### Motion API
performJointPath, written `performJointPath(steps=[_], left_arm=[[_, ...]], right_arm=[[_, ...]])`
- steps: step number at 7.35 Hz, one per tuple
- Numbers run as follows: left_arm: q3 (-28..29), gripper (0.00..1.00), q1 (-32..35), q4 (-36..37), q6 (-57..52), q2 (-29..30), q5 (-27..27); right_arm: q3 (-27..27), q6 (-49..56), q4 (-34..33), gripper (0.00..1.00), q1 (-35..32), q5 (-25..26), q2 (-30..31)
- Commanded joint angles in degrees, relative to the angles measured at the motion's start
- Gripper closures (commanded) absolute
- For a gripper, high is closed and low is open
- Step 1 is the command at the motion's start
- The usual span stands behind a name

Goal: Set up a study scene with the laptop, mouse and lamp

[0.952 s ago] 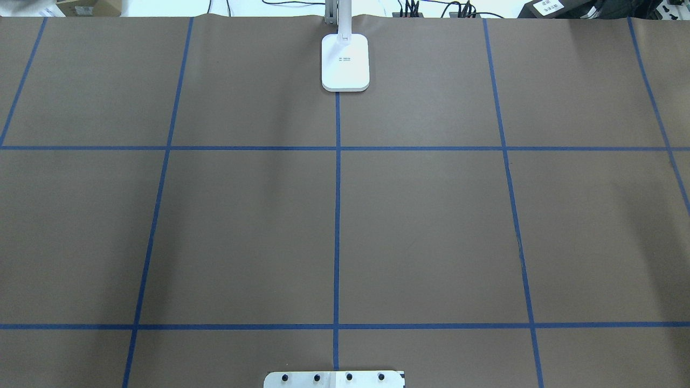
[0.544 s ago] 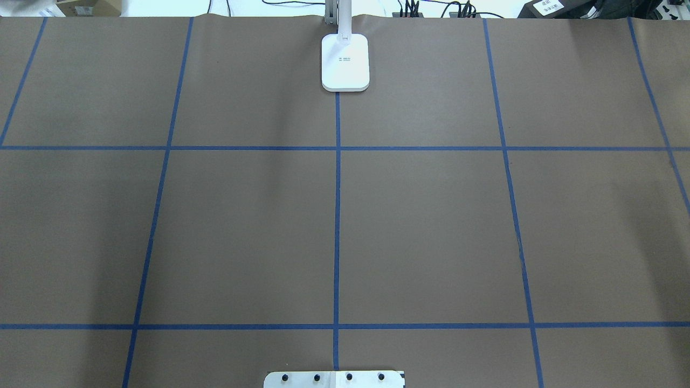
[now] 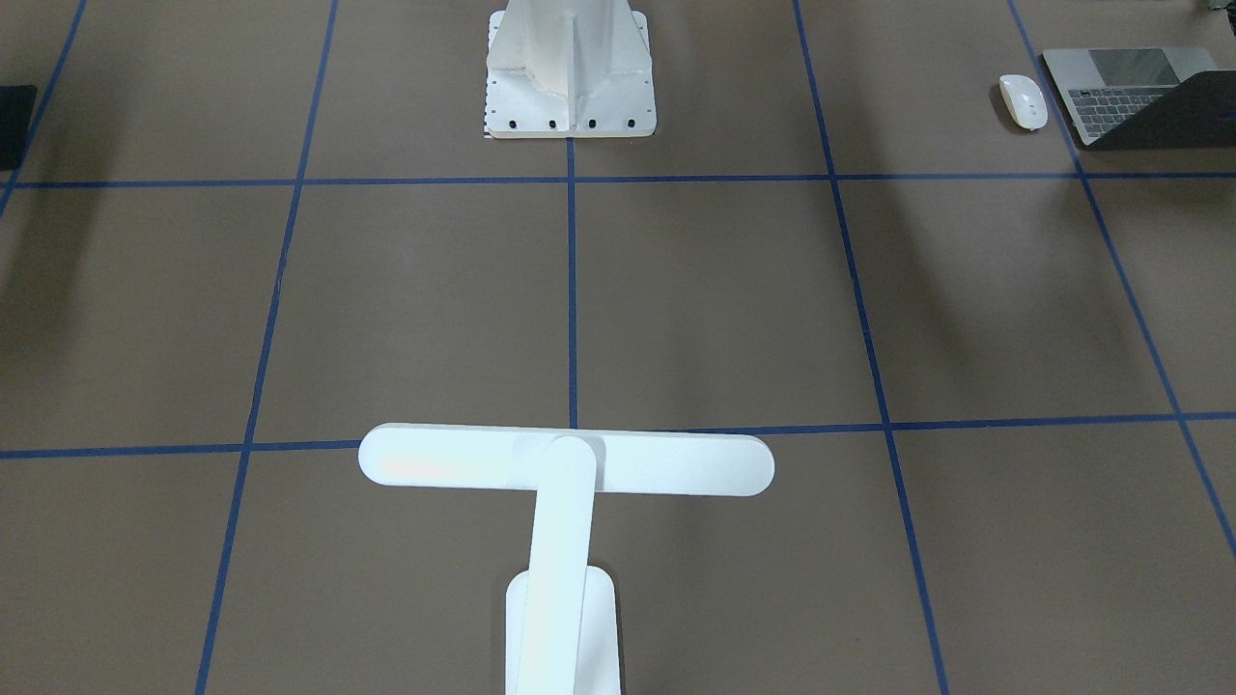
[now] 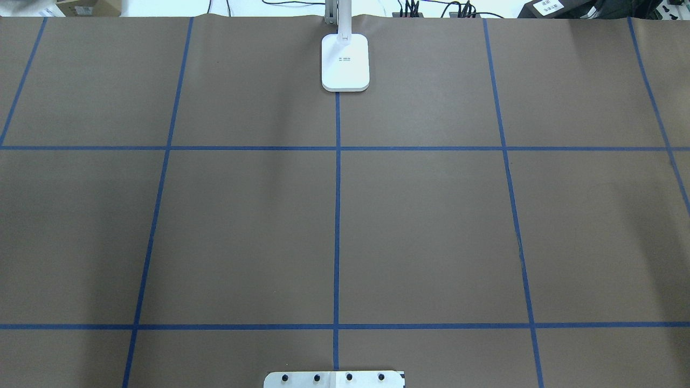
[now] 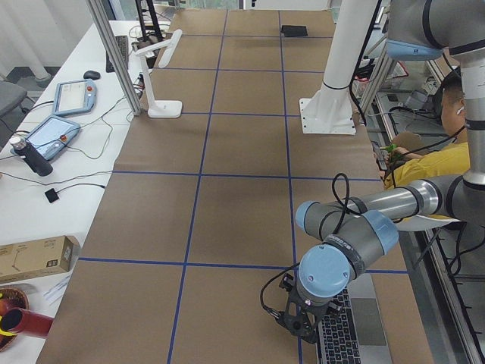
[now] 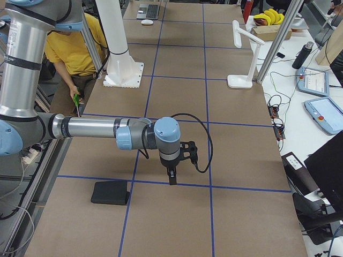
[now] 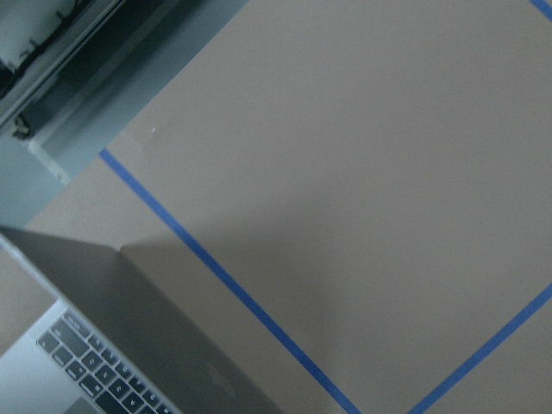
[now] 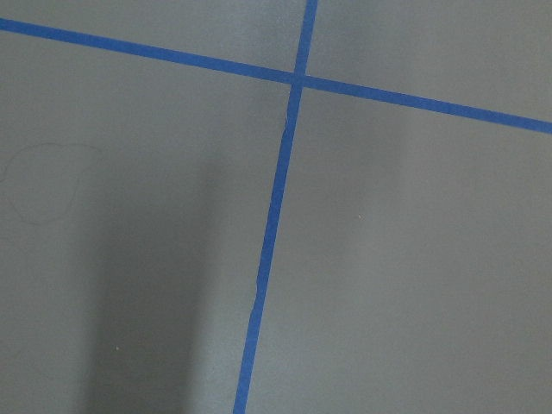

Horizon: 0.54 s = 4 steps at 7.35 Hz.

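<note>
The left fingers (image 5: 301, 324) hang well above the edge of the open laptop (image 5: 353, 334). Only a side view shows them, so I cannot tell whether they are spread or pressed together. Their wrist camera looks down past the laptop's lid and keys onto bare surface (image 4: 431, 226). The right fingers (image 6: 172, 179) point straight down just above a blue tape line (image 6: 236, 188), near the black pad (image 6: 110, 191), and again I cannot tell their state. They are well apart from every task thing.

The mouse (image 3: 1023, 100) lies just beside the laptop, at the corner on the robot's left near its base. The lamp (image 3: 565, 463) stands upright at the middle of the far edge, its bar level.

Over the last second the overhead view is unchanged: the lamp's base sits where it was, and no arm or object has come into the middle squares. By that, the setup looks barely begun. The left arm seems placed to take the laptop first.
</note>
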<state>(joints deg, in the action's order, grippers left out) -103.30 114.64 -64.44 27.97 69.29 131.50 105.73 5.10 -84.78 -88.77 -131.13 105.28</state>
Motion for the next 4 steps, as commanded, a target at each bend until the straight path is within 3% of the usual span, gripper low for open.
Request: performJointPath(steps=[1,3,4], left_arm=[[6.14,0.07,0.50,1.86,5.95,0.84,2.77],[11.95,0.07,0.41,2.74,6.30,2.24,6.28],[13.46,0.11,0.41,2.66,6.30,2.42,7.61]], right_arm=[[0.00,0.00,0.05,0.00,0.00,0.00,0.01],[-0.09,0.00,0.05,0.00,0.00,0.00,0.01],[-0.09,0.00,0.05,0.00,0.00,0.09,0.01]])
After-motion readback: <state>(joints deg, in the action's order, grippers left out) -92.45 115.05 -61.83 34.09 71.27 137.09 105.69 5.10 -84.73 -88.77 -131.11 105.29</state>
